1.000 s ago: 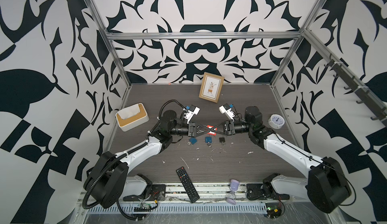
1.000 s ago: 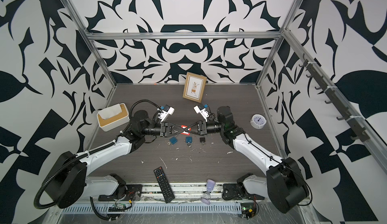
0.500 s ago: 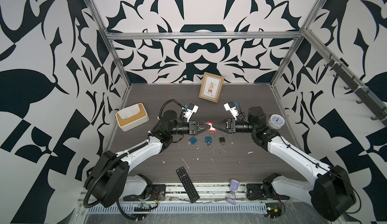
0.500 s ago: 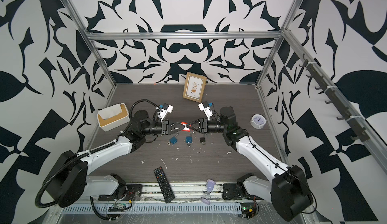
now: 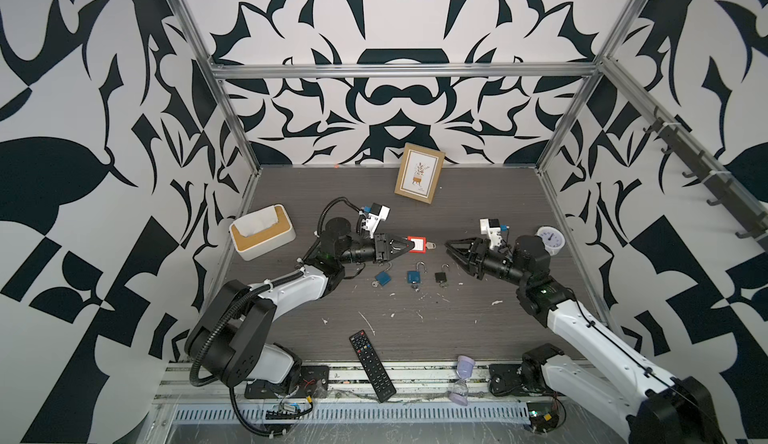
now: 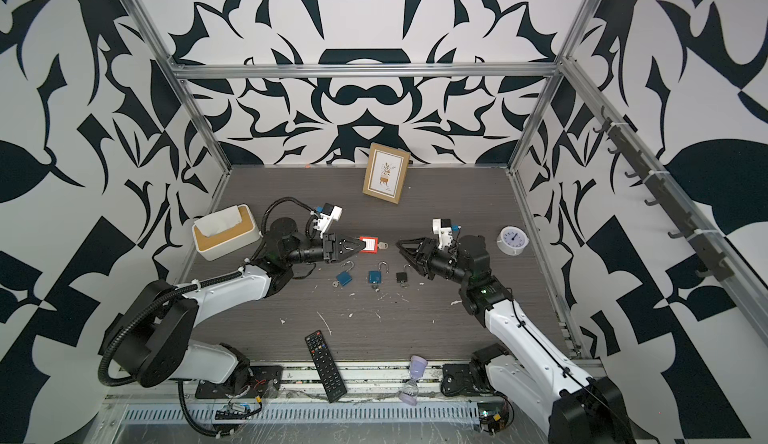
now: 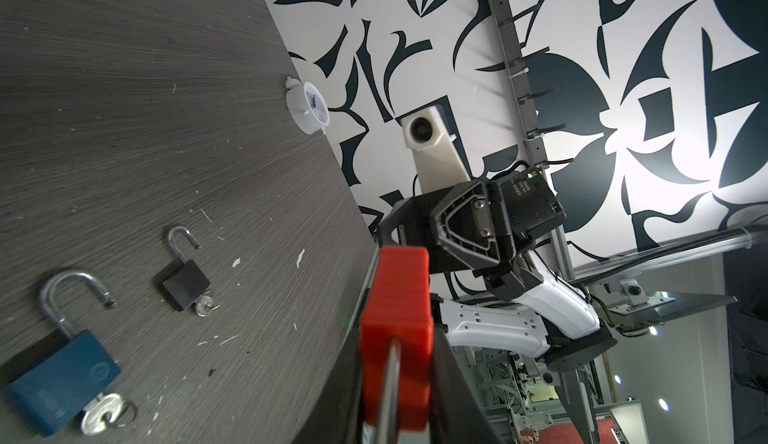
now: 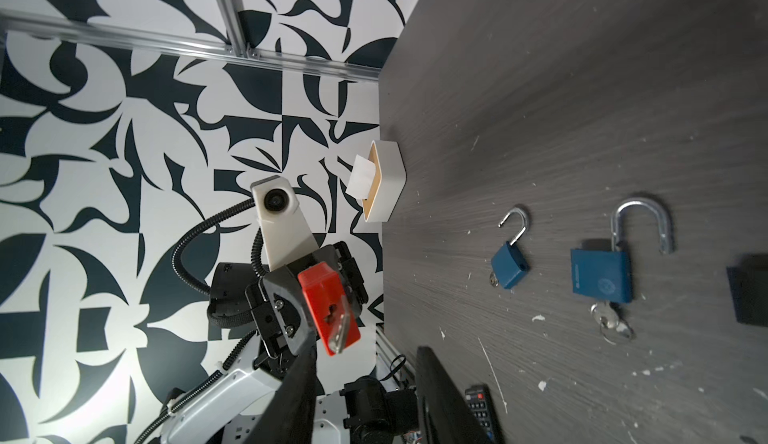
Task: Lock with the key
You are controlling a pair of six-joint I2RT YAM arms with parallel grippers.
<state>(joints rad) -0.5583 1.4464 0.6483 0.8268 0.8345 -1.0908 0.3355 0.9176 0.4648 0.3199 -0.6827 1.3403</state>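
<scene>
My left gripper is shut on a red padlock, held level above the table. A silver key sticks out of the padlock's end towards the right arm; it also shows in the right wrist view, key in red padlock. The padlock's shackle is hidden between the left fingers. My right gripper hangs a short way right of the key. It is open, with nothing between its fingers.
On the table below the grippers lie two blue padlocks and a small black padlock, all with open shackles. Also here: tissue box, picture frame, clock, remote.
My right gripper was shut at the key a second ago. It has opened, let the key go and drawn back to the right. The left gripper still holds the red padlock.
</scene>
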